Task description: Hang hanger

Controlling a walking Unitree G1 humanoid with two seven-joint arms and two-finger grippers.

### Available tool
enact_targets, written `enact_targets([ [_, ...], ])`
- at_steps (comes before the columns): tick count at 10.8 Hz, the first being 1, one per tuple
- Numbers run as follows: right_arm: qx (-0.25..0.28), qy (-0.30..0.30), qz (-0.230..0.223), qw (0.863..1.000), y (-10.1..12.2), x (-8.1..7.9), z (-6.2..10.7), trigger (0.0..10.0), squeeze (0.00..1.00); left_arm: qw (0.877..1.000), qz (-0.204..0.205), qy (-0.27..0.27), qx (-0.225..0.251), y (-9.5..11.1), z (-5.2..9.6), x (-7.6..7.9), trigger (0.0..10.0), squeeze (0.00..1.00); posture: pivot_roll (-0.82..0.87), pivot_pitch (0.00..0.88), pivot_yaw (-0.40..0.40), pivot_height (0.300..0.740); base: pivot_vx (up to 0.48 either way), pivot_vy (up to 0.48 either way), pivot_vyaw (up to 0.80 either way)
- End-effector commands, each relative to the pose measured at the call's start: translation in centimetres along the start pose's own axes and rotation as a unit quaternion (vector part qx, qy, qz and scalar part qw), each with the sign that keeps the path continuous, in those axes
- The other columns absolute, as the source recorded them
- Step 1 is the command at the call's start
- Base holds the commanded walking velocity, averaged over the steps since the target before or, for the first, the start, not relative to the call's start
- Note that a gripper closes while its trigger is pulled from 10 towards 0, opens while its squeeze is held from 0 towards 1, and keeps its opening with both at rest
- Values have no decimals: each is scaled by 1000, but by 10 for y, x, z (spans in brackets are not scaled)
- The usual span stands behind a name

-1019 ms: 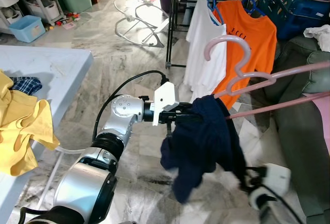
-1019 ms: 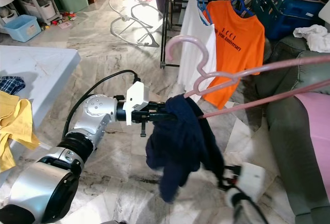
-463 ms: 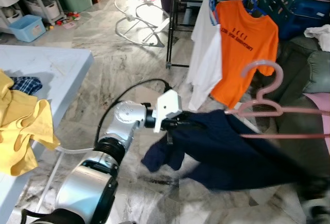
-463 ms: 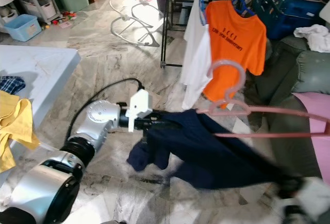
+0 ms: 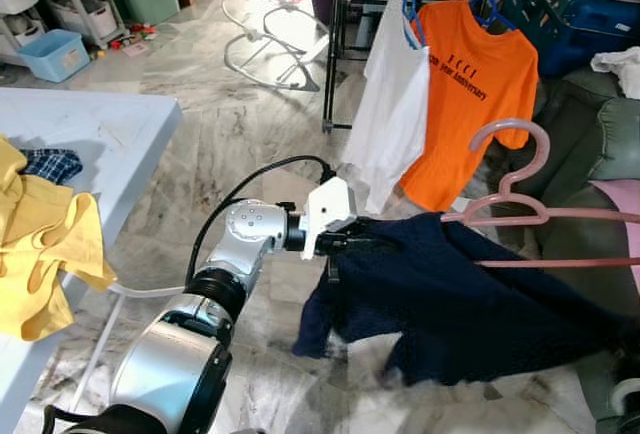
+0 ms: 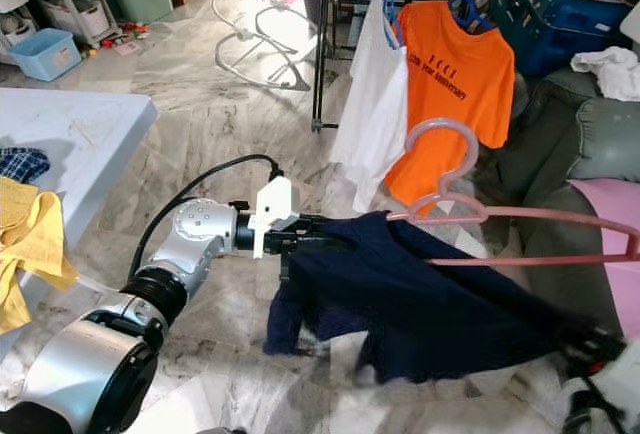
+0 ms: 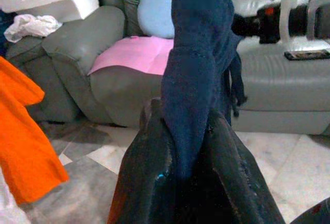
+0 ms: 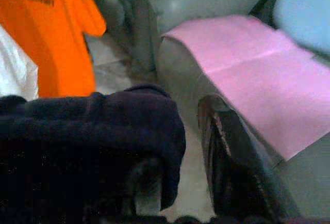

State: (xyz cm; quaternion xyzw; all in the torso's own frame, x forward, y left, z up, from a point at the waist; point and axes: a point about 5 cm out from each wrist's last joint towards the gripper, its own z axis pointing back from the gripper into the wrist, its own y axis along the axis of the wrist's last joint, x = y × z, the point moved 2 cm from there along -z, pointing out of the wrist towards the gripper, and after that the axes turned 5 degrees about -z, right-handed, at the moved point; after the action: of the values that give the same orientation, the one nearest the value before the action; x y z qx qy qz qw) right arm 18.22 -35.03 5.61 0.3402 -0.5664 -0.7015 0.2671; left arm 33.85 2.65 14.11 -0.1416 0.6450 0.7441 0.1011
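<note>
A grey upholstered sofa [image 5: 590, 154] fills the right side, with a pink sheet [image 7: 135, 53] and a pale blue cushion [image 7: 155, 10] on its seat. To the left stands a light blue table [image 5: 90, 139] bearing a crumpled yellow cloth [image 5: 40, 244]. Ahead, a black metal drying rack [image 5: 345, 14] carries a white shirt [image 5: 395, 104] and an orange printed T-shirt [image 5: 470, 99] on blue hangers. Over the marble floor [image 5: 200, 104], a dark navy knitted garment [image 5: 470, 299] stretches between the two arms, draped on a pink plastic hanger [image 5: 520, 209] whose hook stands upright just before the orange T-shirt, well short of the rack's rail. The left gripper [image 7: 188, 162] is closed tight on one edge of the navy garment, cloth pinched between its black fingers [image 7: 144, 172]. The right gripper [image 8: 175, 177] sits low at the right, one finger under a fold of the garment; whether it is clamped cannot be told.
</note>
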Motion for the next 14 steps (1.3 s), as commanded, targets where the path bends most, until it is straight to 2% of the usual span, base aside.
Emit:
enact_targets([
  [1, 27, -93, 9, 995, 19, 46, 3, 0, 0, 999, -7, 47, -3, 0, 22, -13, 0, 0, -90, 79, -18, 740, 0, 0, 0],
  [4, 82, -97, 21, 992, 58, 47, -4, 0, 0, 998, 8, 56, -37, -18, 31, -5, 0, 0, -90, 83, -15, 740, 0, 0, 0],
  [6, 118, -86, 31, 989, 87, 37, -8, 0, 0, 996, 25, 67, -54, -31, 37, 2, 0, 0, -95, 85, -14, 740, 0, 0, 0],
  [10, 154, -58, 37, 986, 124, 14, -19, 0, 0, 995, 29, 48, -89, -48, 42, 19, 0, 0, -104, 85, -6, 740, 0, 0, 0],
  [13, 162, -43, 40, 985, 135, 2, -23, 0, 0, 992, 30, 42, -112, -57, 46, 26, 0, 0, -105, 89, -7, 740, 0, 0, 0],
  [14, 166, -30, 46, 985, 139, -7, -23, 0, 0, 989, 33, 43, -136, -65, 51, 31, 0, 0, -109, 92, -7, 740, 0, 0, 0],
])
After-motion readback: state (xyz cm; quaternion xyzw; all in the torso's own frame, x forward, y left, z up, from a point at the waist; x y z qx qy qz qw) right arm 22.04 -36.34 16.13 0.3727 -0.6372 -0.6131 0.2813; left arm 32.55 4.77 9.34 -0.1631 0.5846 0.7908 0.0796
